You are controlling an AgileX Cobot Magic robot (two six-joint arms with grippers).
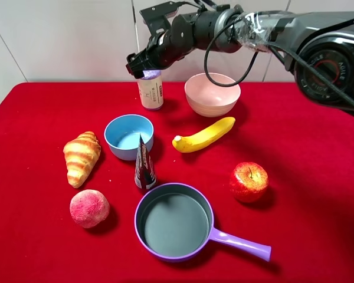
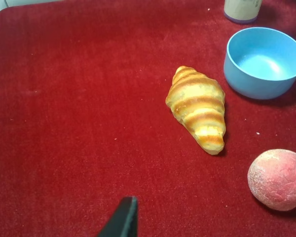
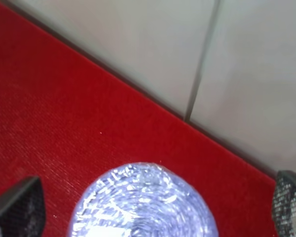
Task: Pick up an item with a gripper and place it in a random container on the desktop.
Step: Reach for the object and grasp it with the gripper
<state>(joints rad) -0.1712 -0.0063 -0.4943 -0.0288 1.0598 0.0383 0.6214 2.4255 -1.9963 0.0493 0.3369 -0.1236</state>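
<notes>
Right wrist: roll (image 3: 143, 202) between the wide-apart jaws.

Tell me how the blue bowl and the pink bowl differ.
Colour: the blue bowl is light blue, the pink bowl pale pink. Size: the pink bowl looks wider and deeper than the blue bowl. Place: the blue bowl sits mid-table beside the croissant; the pink bowl sits farther back, behind the banana. Both are round, upright and empty.

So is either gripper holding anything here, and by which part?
Nothing held. The right gripper stands open astride the roll, at its crinkled top, not touching; the left gripper shows one bare fingertip.
</notes>
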